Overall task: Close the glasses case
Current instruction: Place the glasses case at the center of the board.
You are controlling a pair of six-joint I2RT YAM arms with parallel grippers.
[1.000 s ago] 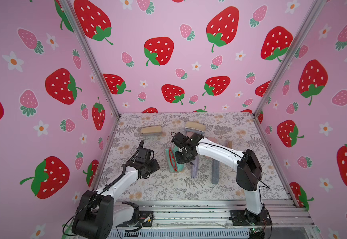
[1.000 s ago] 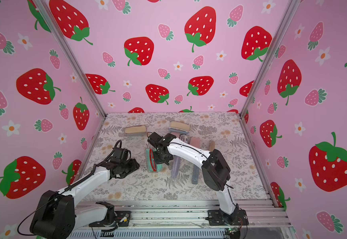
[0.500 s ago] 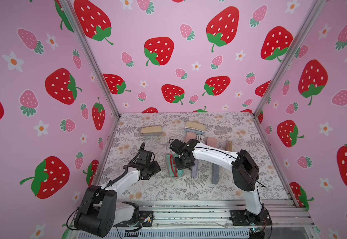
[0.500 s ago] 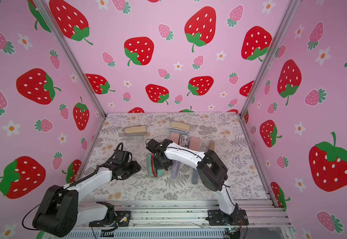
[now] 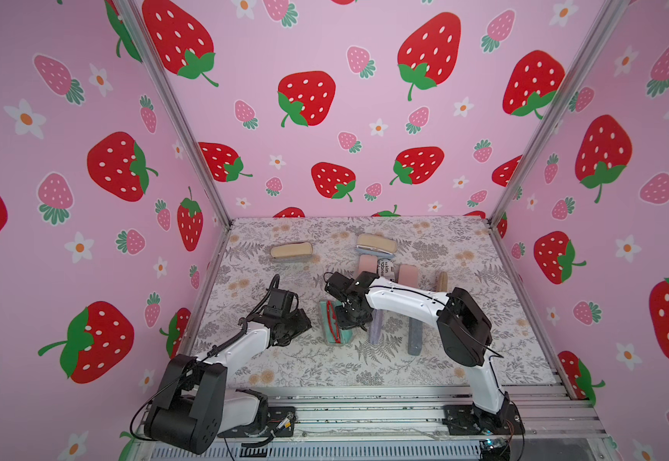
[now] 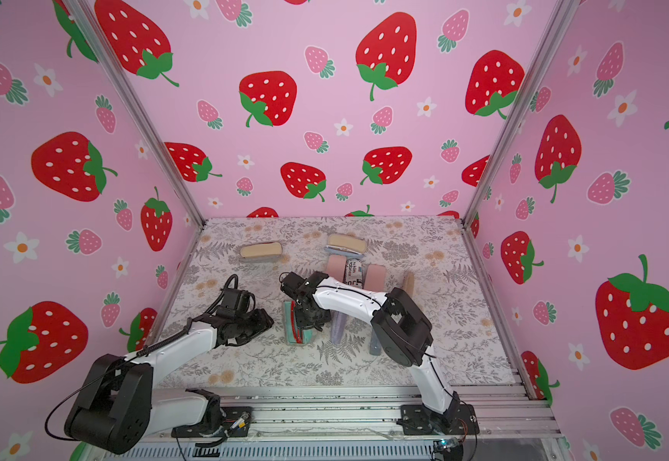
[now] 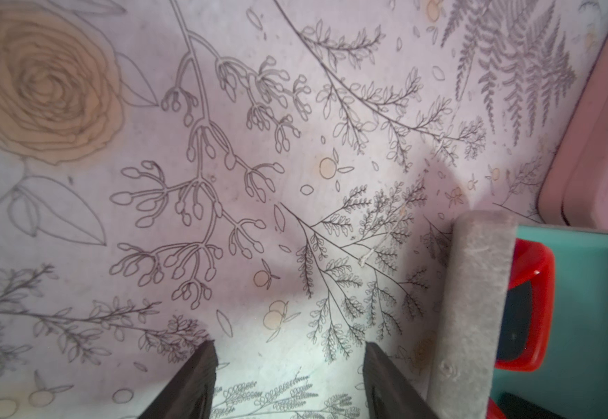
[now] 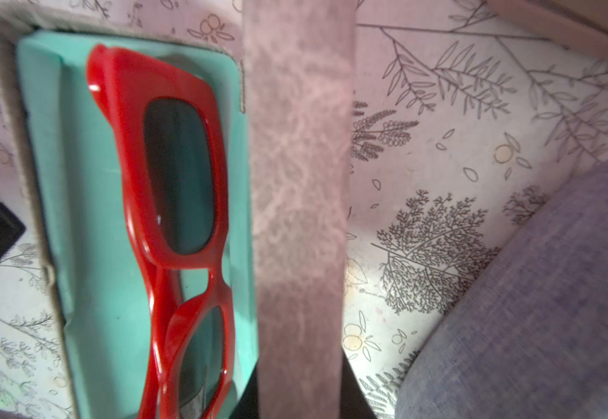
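Note:
The glasses case (image 5: pixel 335 331) (image 6: pixel 297 333) lies open at the table's middle, grey felt outside and teal inside (image 8: pixel 88 217). Red sunglasses (image 8: pixel 172 254) (image 7: pixel 529 301) rest in it. The lid (image 8: pixel 295 181) stands up on edge along the case's right side. My right gripper (image 5: pixel 351 315) (image 6: pixel 312 316) (image 8: pixel 297 384) is shut on that lid, a dark finger on each face. My left gripper (image 5: pixel 301 325) (image 6: pixel 264 321) (image 7: pixel 288 348) hovers open just left of the case, nothing between its fingers; the case's felt wall (image 7: pixel 476 308) is beside it.
A lavender case (image 5: pixel 376 329) (image 8: pixel 531 308) and a grey-blue case (image 5: pixel 414 339) lie right of the open one. Behind it are pink cases (image 5: pixel 408 275) (image 7: pixel 603 127), a printed one (image 5: pixel 385 267) and two beige ones (image 5: pixel 291 251) (image 5: pixel 376 242). Pink walls close three sides.
My right gripper has come down a little with the lid in its grip. The left arm has barely moved.

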